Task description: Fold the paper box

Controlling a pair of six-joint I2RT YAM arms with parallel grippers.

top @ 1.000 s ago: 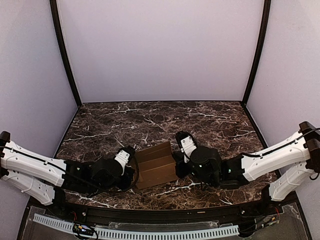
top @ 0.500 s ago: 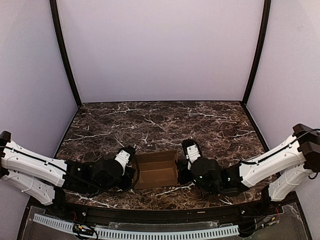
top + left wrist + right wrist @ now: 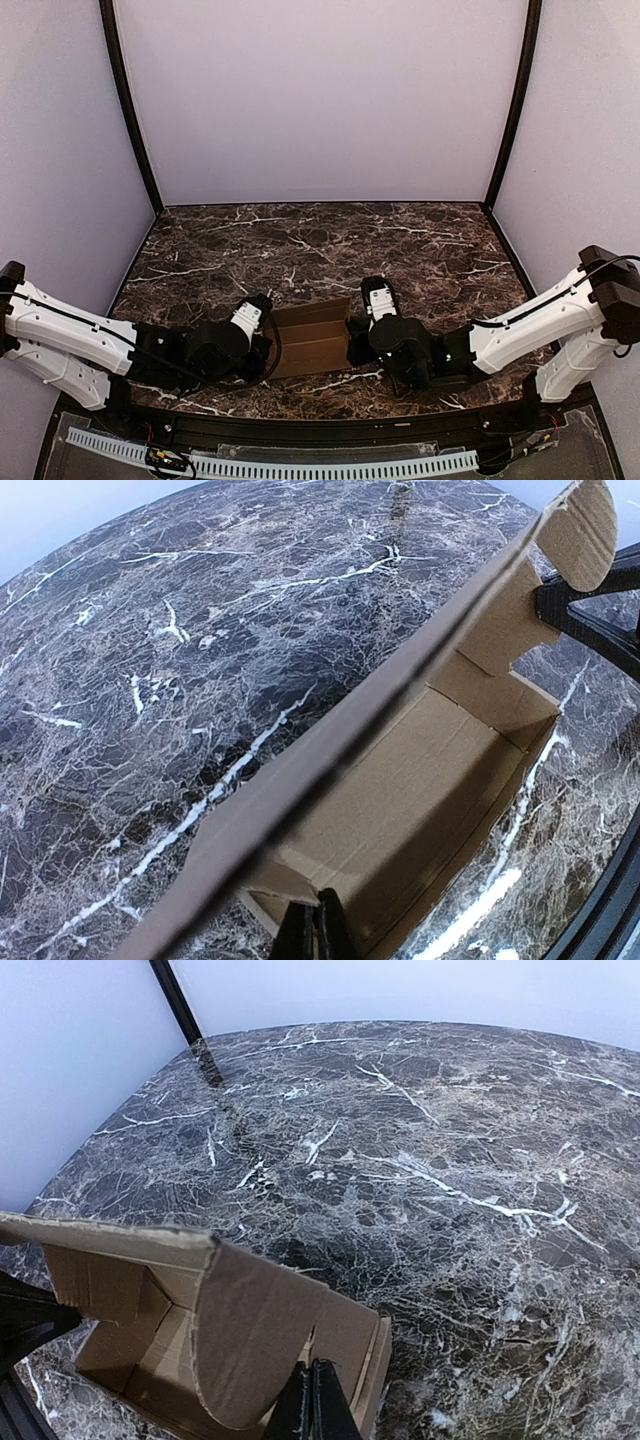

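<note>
The paper box [image 3: 312, 338] is a tan carton lying open near the table's front, between my two grippers. In the left wrist view the paper box [image 3: 430, 770] shows its inside, with the long lid panel [image 3: 380, 710] standing up along its far side. My left gripper [image 3: 318, 900] is shut, its tips against the box's near end wall. In the right wrist view the paper box [image 3: 120, 1290] has a rounded end flap [image 3: 250, 1330] leaning inward. There my right gripper [image 3: 312, 1368] is shut, its tips at the end flaps. From above, the left gripper [image 3: 268, 345] and right gripper [image 3: 352, 340] touch opposite ends of the box.
The dark marble table [image 3: 320, 250] lies bare behind the box. Lilac walls and black corner posts [image 3: 130, 110] close it in. A cable rail [image 3: 270, 462] runs along the near edge below the arm bases.
The right gripper has come down a little and turned. The box has swung a little straighter but is still tilted between the grippers, and its lid panel now stands up. The left arm has barely moved.
</note>
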